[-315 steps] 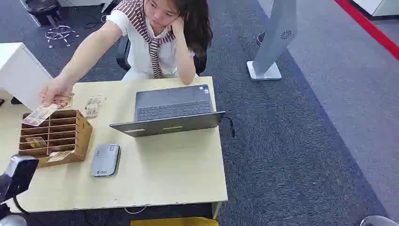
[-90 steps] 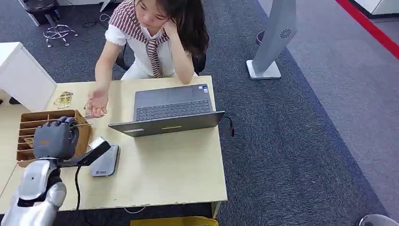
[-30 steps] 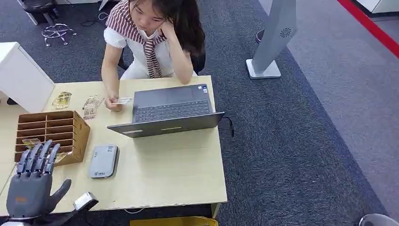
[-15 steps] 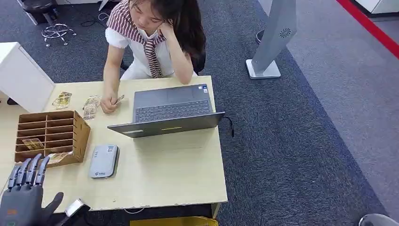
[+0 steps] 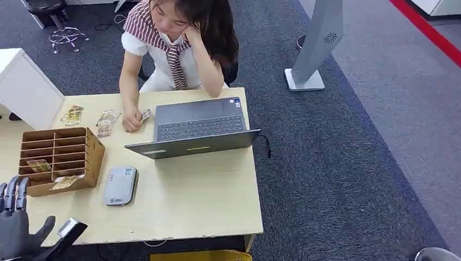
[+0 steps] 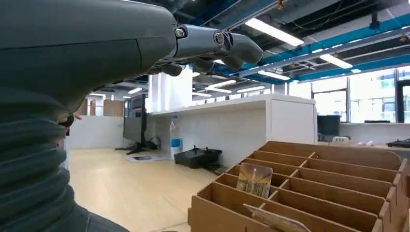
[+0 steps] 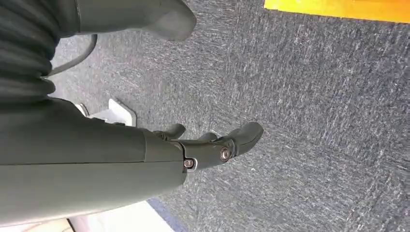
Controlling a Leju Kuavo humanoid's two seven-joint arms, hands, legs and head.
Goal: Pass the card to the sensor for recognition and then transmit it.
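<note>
Head view: left hand (image 5: 15,225) low at the table's (image 5: 190,201) near-left corner, fingers spread and empty; a person's hand (image 5: 132,120) pinches a card (image 5: 145,115) beside the laptop (image 5: 198,129), the grey card reader (image 5: 120,185) lies next to the wooden slotted organizer (image 5: 61,157). Left wrist view: fingers (image 6: 212,43) extended over nothing, the organizer (image 6: 309,193) close by with a card (image 6: 255,179) upright in one slot. Right wrist view: right hand (image 7: 145,154) hangs over grey carpet (image 7: 314,121), fingers loosely apart, holding nothing.

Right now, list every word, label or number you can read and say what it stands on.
None can be read.
Grey card reader: small marks, too blurred.
Laptop: stickers, too small.
Cards in the wooden organizer: printed pictures, no clear text.
White stand: a round emblem, no words.
</note>
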